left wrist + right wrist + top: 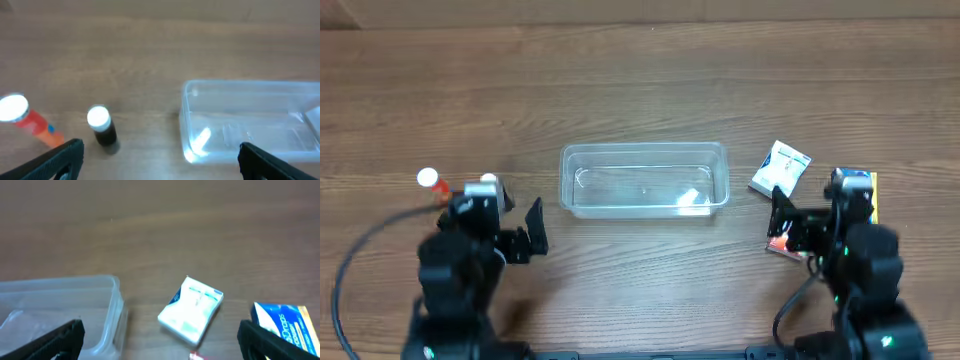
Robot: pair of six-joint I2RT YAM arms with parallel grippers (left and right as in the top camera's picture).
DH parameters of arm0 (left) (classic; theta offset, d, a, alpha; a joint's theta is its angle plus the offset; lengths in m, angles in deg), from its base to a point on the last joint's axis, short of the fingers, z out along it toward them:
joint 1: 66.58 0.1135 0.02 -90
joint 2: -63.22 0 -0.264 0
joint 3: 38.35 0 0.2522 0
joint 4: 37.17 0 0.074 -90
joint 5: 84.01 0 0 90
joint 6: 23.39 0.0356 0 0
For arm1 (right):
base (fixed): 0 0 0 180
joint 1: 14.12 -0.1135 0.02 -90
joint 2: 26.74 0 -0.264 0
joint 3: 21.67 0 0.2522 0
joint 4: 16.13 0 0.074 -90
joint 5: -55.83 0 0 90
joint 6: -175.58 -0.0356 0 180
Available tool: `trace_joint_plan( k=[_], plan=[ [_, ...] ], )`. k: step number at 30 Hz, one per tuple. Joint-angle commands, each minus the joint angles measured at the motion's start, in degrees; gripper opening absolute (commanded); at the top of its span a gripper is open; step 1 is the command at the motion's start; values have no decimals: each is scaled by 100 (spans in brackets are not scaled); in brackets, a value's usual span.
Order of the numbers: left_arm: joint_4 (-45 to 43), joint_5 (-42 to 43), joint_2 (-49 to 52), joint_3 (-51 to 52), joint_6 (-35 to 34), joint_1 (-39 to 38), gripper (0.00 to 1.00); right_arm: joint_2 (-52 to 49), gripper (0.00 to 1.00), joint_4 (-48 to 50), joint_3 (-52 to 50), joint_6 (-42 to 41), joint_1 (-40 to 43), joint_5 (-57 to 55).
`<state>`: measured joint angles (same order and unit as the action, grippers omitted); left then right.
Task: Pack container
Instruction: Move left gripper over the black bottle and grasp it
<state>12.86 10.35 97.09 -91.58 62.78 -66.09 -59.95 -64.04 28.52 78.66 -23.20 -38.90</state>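
Your left gripper (161,149) and right gripper (160,328) gape empty over the brown wooden tabletop (640,80) around the middle of its depth, flanking the container (644,148).

Clear glossy plastic container (644,180) — matt wood-grain table (640,90)

Your right arm (855,265) covers most of the blue-and-yellow box (873,200) and a red item (779,247) near the table's right edge. The container (240,83) runs off the left wrist view; the white packet's (781,168) print is unreadable.

Brown wood-grain table (640,90); perhaps lit from overhead.
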Motion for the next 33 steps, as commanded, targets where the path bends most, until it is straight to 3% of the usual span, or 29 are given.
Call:
trace_joint_plan(
  k=[1, 6, 9, 14, 17, 21, 33],
  plan=[
    [837, 203, 1187, -1309, -153, 24, 100, -973, 100, -693, 1200, -278, -17, 125],
    [2389, 297, 2420, -2634, -153, 24, 100, -2417, 100, -2124, 2675, -275, -17, 662],
    [2830, 297, 2732, -2924, -153, 24, 100, -2905, 100, -2553, 3075, -273, -17, 765],
    [2844, 238, 2765, -2986, -297, 28, 100, -3130, 100, -2643, 3117, -450, 208, 723],
    [2844, -273, 2865, -3145, -748, 46, 100, -3320, 100, -2664, 3117, -555, 857, 1093],
    [2852, -520, 3274, -3366, -824, 227, 100, -3652, 100, -2732, 3117, -551, 1281, 1486],
    [2723, -498, 5130, -3401, -1097, 817, 100, -4310, 100, -2841, 3117, -551, 1333, 1469]
  ],
)
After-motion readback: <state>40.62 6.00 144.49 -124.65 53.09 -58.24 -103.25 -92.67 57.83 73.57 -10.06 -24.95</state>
